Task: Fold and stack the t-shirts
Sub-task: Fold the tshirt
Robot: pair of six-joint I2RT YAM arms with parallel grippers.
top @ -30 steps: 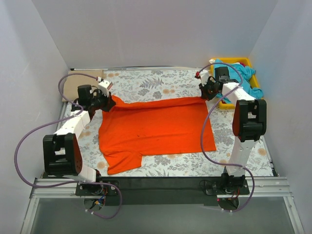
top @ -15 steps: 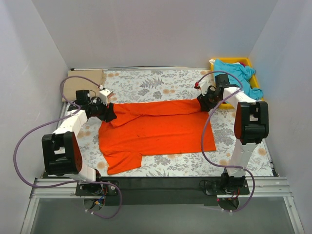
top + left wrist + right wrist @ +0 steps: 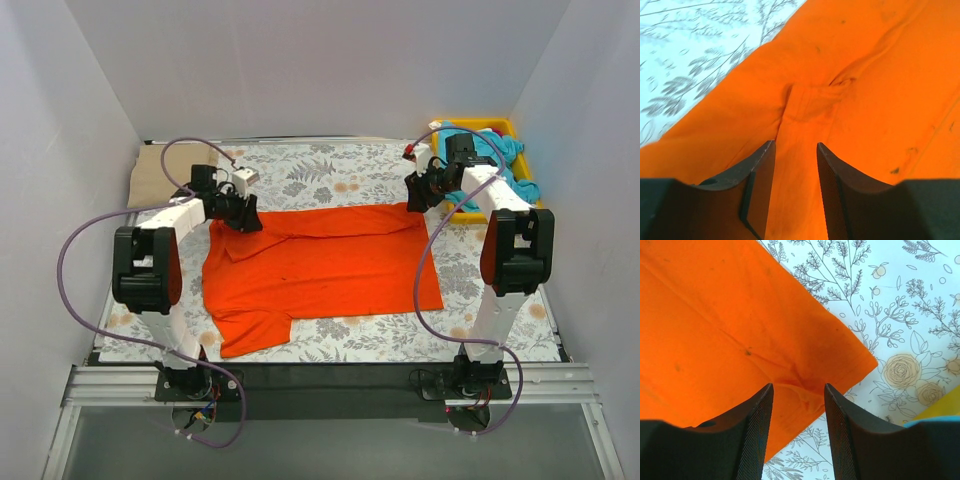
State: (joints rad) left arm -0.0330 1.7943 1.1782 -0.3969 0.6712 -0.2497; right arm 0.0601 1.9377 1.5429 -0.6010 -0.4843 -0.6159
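The orange-red t-shirt [image 3: 320, 265] lies spread on the floral cloth, with its far edge folded over toward the near side. My left gripper [image 3: 248, 216] is open over the shirt's far left corner; in the left wrist view its jaws [image 3: 795, 145] stand apart over a puckered fold of orange cloth [image 3: 865, 75]. My right gripper [image 3: 413, 197] is open over the far right corner; in the right wrist view its jaws [image 3: 798, 386] stand apart above the shirt's corner [image 3: 715, 330]. The turquoise t-shirt [image 3: 500, 160] is heaped in the tray. The tan t-shirt [image 3: 160, 175] lies at the far left.
The yellow tray [image 3: 503, 124] stands at the far right corner, just behind my right arm. The grey floral cloth [image 3: 330, 165] covers the table. White walls close in the left, back and right sides.
Both grippers carried the shirt's far edge toward the near side and laid it down as a fold. They have since let go and drawn back toward the far side, open.
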